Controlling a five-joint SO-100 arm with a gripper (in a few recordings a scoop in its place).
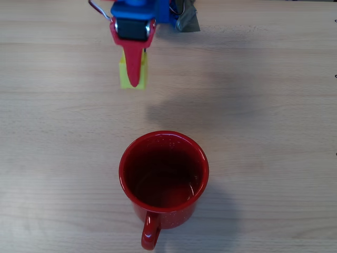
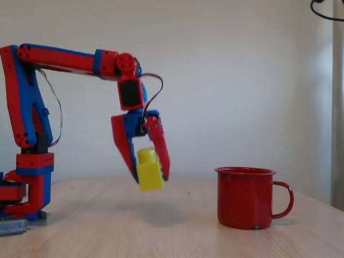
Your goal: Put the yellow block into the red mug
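Two fingers point down and grip the block above the table; the arm's forearm is level, left of the mug.

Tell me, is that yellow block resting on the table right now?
Apart. The fixed view shows the yellow block held between the gripper fingers, with a gap between its underside and the table.
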